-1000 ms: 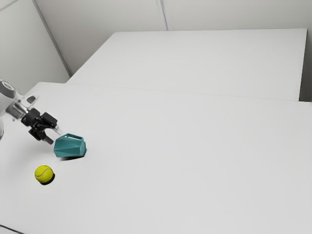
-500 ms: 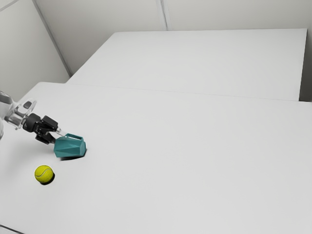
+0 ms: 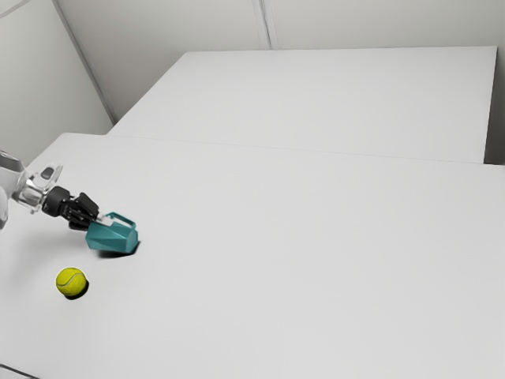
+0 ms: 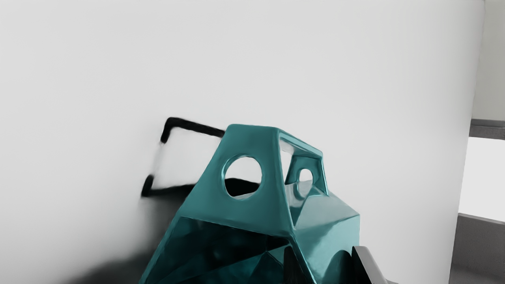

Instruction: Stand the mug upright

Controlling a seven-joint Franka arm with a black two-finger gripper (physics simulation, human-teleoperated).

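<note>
So the biggest thing you've got is the smooth, matte white bench (image 3: 276, 260). Your white and silver arm (image 3: 30, 192) is cut off by the exterior view's left edge, so most of it is out of sight. The teal, glossy, faceted mug (image 3: 110, 238) is on its side near that edge, not upright, mouth towards your gripper (image 3: 97, 222) and angular handle (image 4: 252, 140) up. Can't tell if its whole side is resting on the bench, tbh. You've got the gripper closed on the mug's wall, one finger inside the mouth, mostly hidden, the other outside; both run off the wrist view's edge. The inside of the mug is really dark, hard to make out, but the handle's round holes are clear. Your fuzzy-looking yellow-green tennis ball (image 3: 71, 281) sits near the mug, apart from it, pale seam and all.
</note>
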